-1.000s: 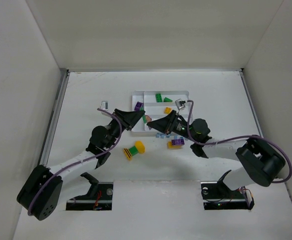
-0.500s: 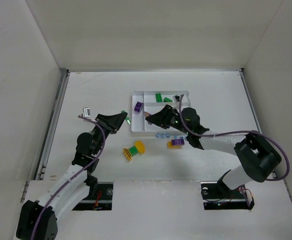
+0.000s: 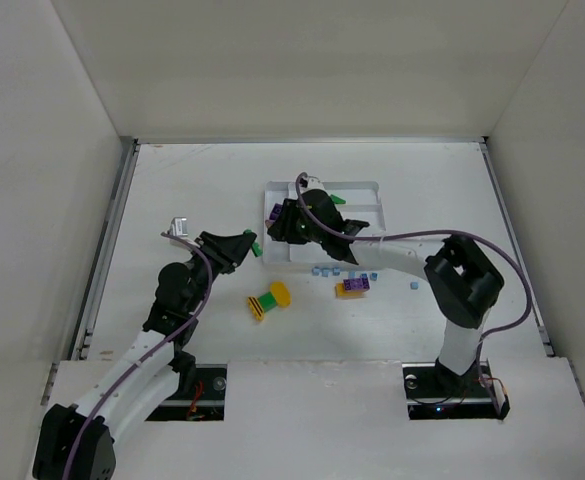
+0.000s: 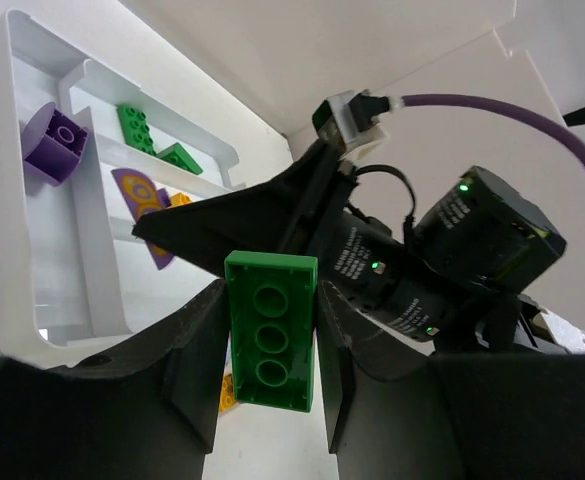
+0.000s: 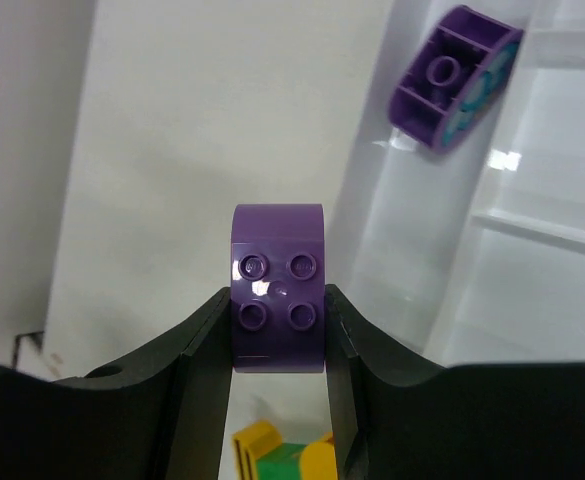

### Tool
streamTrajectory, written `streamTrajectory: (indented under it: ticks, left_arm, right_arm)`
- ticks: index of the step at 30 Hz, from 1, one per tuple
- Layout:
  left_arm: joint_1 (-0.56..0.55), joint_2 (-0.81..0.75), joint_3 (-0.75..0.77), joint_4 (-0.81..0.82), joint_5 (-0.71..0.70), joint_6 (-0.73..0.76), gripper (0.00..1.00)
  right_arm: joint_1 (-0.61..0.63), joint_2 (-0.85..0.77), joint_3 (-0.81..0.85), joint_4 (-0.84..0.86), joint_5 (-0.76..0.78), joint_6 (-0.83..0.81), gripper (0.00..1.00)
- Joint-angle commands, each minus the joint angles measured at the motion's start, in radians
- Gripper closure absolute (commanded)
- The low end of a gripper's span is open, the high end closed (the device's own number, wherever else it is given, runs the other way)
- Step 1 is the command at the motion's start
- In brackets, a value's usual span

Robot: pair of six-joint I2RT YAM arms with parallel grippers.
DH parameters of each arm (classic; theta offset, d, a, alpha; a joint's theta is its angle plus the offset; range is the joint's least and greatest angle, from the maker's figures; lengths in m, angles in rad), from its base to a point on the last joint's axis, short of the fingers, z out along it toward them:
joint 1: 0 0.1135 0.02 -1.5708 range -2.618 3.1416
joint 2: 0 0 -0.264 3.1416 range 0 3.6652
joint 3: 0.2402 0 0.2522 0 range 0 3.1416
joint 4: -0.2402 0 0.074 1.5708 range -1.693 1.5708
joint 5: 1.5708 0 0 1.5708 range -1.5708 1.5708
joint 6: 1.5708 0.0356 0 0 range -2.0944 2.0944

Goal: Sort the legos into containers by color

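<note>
A white table closed in by three plain walls.

We see a flat white table (image 3: 192,190) that fills the bottom of the enclosure, matte and without any pattern. Behind it stands the back wall (image 3: 312,60), pale and bare. The left wall (image 3: 32,150) and the right wall (image 3: 567,110) appear slanted in the top view and meet the back wall at straight corners. A grey metal rail (image 3: 102,250) runs along the left edge of the table, and a thinner strip (image 3: 517,245) runs along the right edge. At the near side a white ledge (image 3: 312,400) crosses the view. The light is soft and even, and the shadows on the table are faint.
</note>
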Motion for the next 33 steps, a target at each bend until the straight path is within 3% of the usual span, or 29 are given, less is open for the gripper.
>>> streamTrajectory:
  ticks: [1,5,16,23,29,33]
  left_arm:
    - [0.014,-0.016,0.013,0.031,0.005,0.024,0.79]
    - [0.03,-0.009,0.016,0.031,0.019,0.027,0.79]
    - [0.026,0.054,0.055,0.031,0.007,0.031,0.79]
    - [-0.063,0.241,0.183,0.024,-0.074,0.065,0.78]
    - [-0.196,0.547,0.404,-0.008,-0.278,0.087,0.76]
    - [-0.236,0.762,0.573,-0.023,-0.364,0.056,0.76]
  right_arm:
    - [-0.005,0.043,0.066,-0.096,0.058,-0.02,0.59]
    - [-0.005,0.08,0.094,-0.111,0.058,-0.002,0.58]
    - [-0.022,0.048,0.074,-0.056,0.047,0.021,0.36]
    - [-0.115,-0.262,-0.222,0.1,0.102,-0.007,0.36]
    - [-0.266,-0.589,-0.526,0.155,0.127,-0.008,0.37]
    - [-0.303,-0.712,-0.636,0.159,0.119,-0.016,0.37]
